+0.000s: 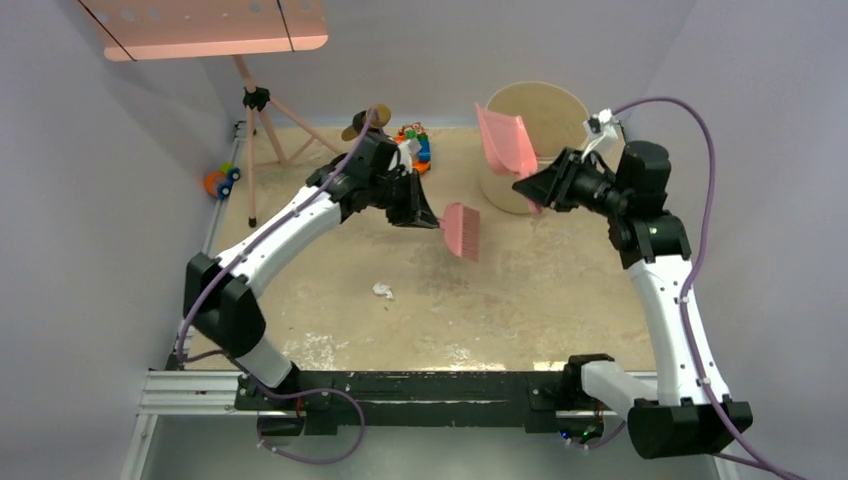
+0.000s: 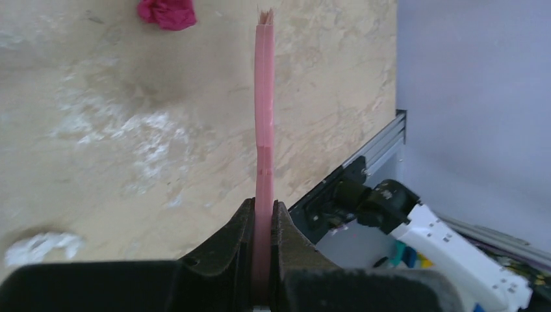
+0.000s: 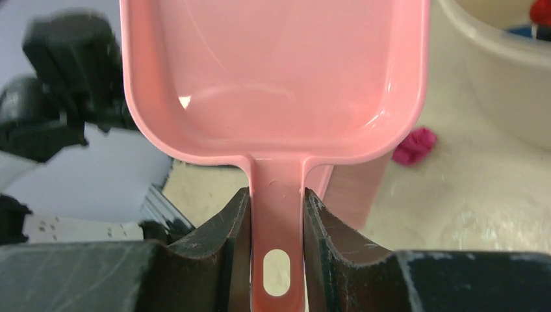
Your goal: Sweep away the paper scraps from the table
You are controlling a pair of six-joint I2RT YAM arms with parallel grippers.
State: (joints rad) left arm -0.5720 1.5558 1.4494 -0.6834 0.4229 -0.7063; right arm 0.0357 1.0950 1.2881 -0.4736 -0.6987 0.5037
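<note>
On the scuffed beige desk [image 1: 560, 300], a white paper scrap [image 1: 382, 290] lies toward the arm bases from the pink brush [image 1: 461, 230] clamped in the left fingers [image 2: 245, 227]; right fingers [image 3: 235, 224] clamp the dustpan [image 3: 273, 78].

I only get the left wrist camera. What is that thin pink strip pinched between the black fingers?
Observer: A pink brush seen edge-on. From above its bristle head shows, held by the left gripper over the table.
Visitor: And the other arm?
Observer: The right gripper is shut on the handle of a pink dustpan, whose pan is empty.
Visitor: Where does the paper go?
Observer: Probably into the beige tub at the far right; red and blue bits show inside it.
</note>
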